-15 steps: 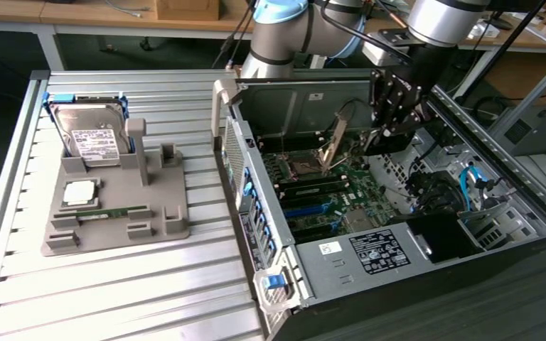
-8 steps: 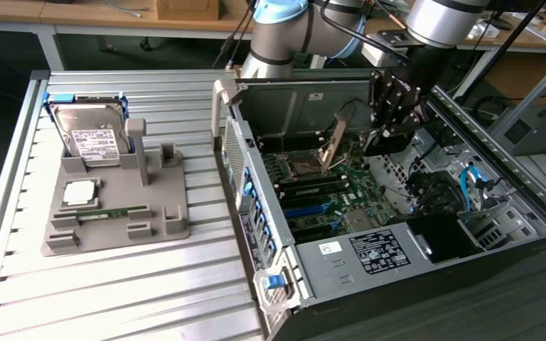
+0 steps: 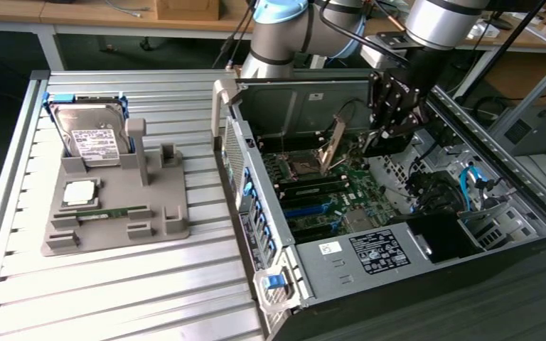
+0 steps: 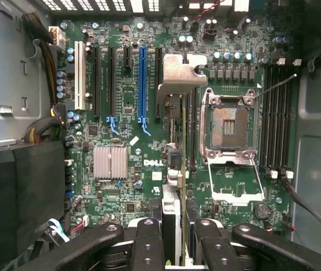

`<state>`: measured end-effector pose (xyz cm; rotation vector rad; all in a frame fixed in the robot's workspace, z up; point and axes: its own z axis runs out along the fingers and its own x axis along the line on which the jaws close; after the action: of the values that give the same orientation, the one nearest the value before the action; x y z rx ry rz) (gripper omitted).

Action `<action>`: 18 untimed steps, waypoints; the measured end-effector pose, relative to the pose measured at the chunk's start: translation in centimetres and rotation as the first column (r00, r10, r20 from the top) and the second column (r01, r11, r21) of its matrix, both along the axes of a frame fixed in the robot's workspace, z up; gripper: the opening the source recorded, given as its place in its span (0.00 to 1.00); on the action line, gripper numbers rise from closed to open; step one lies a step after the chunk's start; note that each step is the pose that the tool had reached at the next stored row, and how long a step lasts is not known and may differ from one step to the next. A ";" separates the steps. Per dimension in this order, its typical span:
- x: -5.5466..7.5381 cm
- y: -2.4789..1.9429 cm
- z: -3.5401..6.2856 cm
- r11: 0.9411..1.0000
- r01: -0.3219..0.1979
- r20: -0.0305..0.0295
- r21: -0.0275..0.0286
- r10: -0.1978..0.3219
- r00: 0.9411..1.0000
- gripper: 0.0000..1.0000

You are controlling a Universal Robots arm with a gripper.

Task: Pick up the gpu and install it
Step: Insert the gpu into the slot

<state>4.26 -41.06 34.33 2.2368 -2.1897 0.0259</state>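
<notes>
In the wrist view my gripper [image 4: 176, 240] is shut on the gpu [image 4: 174, 169], a thin dark card seen edge-on between the two black fingers [image 4: 149, 243]. Its silver end bracket [image 4: 180, 73] points away from the fingers. The card hangs above the green motherboard [image 4: 121, 113], between the blue expansion slot [image 4: 142, 84] and the open CPU socket [image 4: 228, 127]. In the exterior view the gripper [image 3: 385, 138] reaches down into the open computer case [image 3: 368, 213]. There the gpu [image 3: 333, 145] shows as a thin tilted card over the board.
A grey parts holder [image 3: 111, 206] on the slatted table carries a silver hard drive [image 3: 93, 138], a processor [image 3: 79, 190] and a green memory stick [image 3: 111, 212]. Cables [image 4: 42, 62] and a black shroud [image 4: 19, 192] crowd one side of the case interior.
</notes>
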 end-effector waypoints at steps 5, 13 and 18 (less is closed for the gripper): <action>0.0 -0.01 -0.12 1.000 0.000 0.000 0.000 0.000 1.000 0.27; -0.1 -0.04 -0.33 1.000 0.000 0.000 0.000 0.000 1.000 0.27; -0.1 -0.05 -0.44 1.000 0.000 0.000 0.000 0.000 1.000 0.27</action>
<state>4.11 -41.11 33.89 2.2368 -2.1897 0.0259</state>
